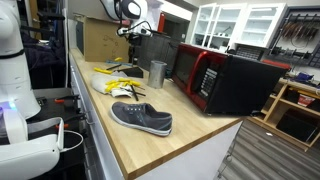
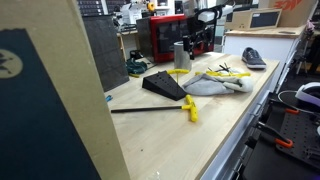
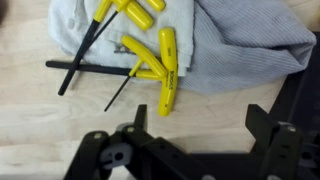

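**Operator:** Report materials and shapes below the wrist.

**Arm:** A set of hex keys (image 3: 163,62) lies on a cloth (image 3: 250,50). Each key has a smooth yellow T-shaped handle and a thin black shaft. The cloth is grey-white, soft and rumpled into folds. It rests on a table (image 3: 40,120) of pale wood with a fine grain.

**Operator:** Position of the keys relative to the gripper?

**Arm:** My gripper (image 3: 190,150) hangs above the table at the near edge of the cloth. In the wrist view the keys lie just ahead of my fingers (image 3: 268,125), apart from them. My jaws stand spread wide with nothing between them.

**Operator:** Surroundings?

**Arm:** In an exterior view, a round metal cup (image 1: 157,72) stands upright near the cloth. A grey shoe (image 1: 142,118) lies well apart from it, and a red-and-black microwave (image 1: 215,80) stands beside the cup. In an exterior view, a black wedge (image 2: 165,85) and one long key (image 2: 190,108) lie on the bare wood beside the cloth.

**Operator:** Limits of observation?

**Arm:** The wrist view cuts off the cloth at the top and my fingers at the bottom. Markings on the handles are too small to read. In both exterior views my gripper is small and dark, so the jaw gap cannot be read there.
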`<move>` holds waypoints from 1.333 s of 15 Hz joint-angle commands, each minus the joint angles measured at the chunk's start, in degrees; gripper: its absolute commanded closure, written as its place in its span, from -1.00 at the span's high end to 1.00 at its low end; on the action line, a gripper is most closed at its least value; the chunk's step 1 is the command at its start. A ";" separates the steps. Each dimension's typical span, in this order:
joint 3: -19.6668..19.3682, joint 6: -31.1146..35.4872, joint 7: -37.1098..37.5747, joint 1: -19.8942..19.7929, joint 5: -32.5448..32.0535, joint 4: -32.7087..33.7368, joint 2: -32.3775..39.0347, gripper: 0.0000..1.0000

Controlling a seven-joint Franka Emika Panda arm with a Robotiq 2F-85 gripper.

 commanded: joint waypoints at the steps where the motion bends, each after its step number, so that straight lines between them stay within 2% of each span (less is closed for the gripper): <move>1: 0.47 4.75 -2.78 0.49 -2.68 -0.40 -0.43 1.00; 5: 0.30 9.22 -3.03 0.51 -1.48 0.31 2.88 1.00; 6: 0.32 11.11 -2.90 0.61 -0.94 0.37 4.20 0.50; 7: 0.41 13.17 -2.22 0.85 -0.62 0.46 5.67 0.47; 8: 0.52 15.50 -0.43 1.37 -1.33 0.43 7.45 0.35; 12: -0.09 24.35 5.19 4.13 -1.74 0.85 12.88 -0.28; 16: -2.72 33.60 12.13 7.97 -2.95 0.72 15.68 -0.89; 17: -3.72 35.32 13.38 8.94 -3.39 0.62 15.85 -0.99; 20: -7.01 39.66 17.01 12.01 -5.18 0.47 16.44 -1.00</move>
